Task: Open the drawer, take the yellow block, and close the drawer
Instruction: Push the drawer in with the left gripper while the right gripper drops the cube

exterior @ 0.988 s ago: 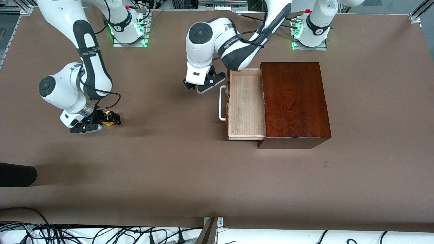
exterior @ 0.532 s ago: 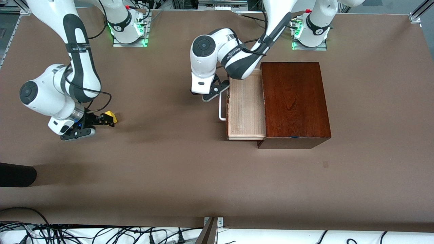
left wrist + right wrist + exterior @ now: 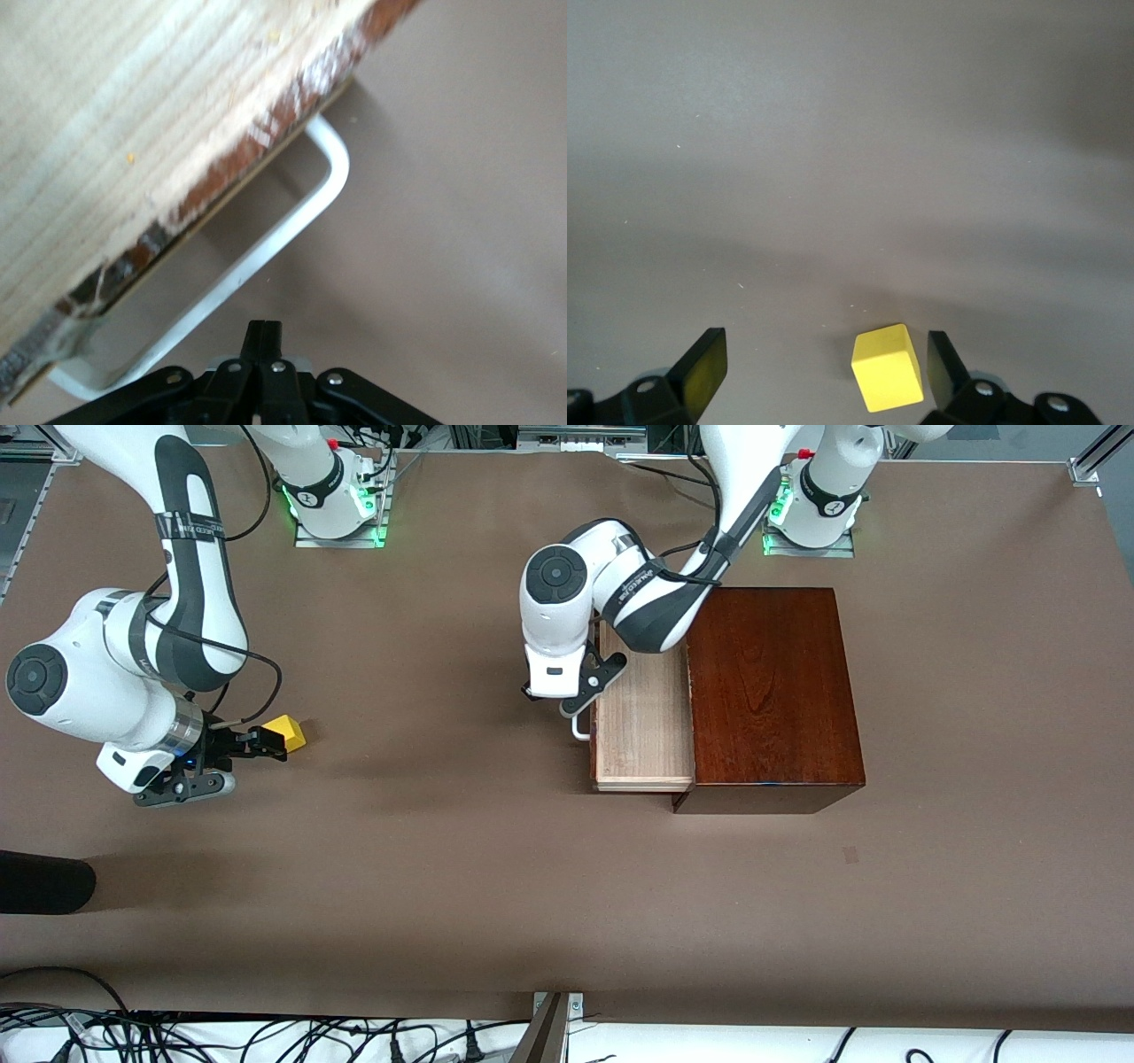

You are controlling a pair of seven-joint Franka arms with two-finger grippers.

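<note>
The drawer [image 3: 642,717] of the dark reddish-brown wooden box [image 3: 771,691] stands pulled out, its pale interior bare. Its white loop handle [image 3: 580,731] faces the right arm's end of the table. My left gripper [image 3: 574,700] is shut and empty, just above the handle; the left wrist view shows the shut fingertips [image 3: 264,341] close to the handle [image 3: 266,257] and the drawer's front edge [image 3: 221,177]. The yellow block [image 3: 285,732] rests on the table. My right gripper [image 3: 264,744] is open beside it; in the right wrist view the block [image 3: 888,367] sits between the spread fingers [image 3: 943,367], untouched.
A dark rounded object [image 3: 44,881] lies at the table's edge toward the right arm's end, nearer the front camera. Cables [image 3: 177,1036] run along the edge nearest the front camera. Brown table surface [image 3: 443,850] spreads between the block and the box.
My right gripper has risen from beside the yellow block and drawn back toward the right arm's end of the table. My left gripper has moved along the drawer front to above the handle.
</note>
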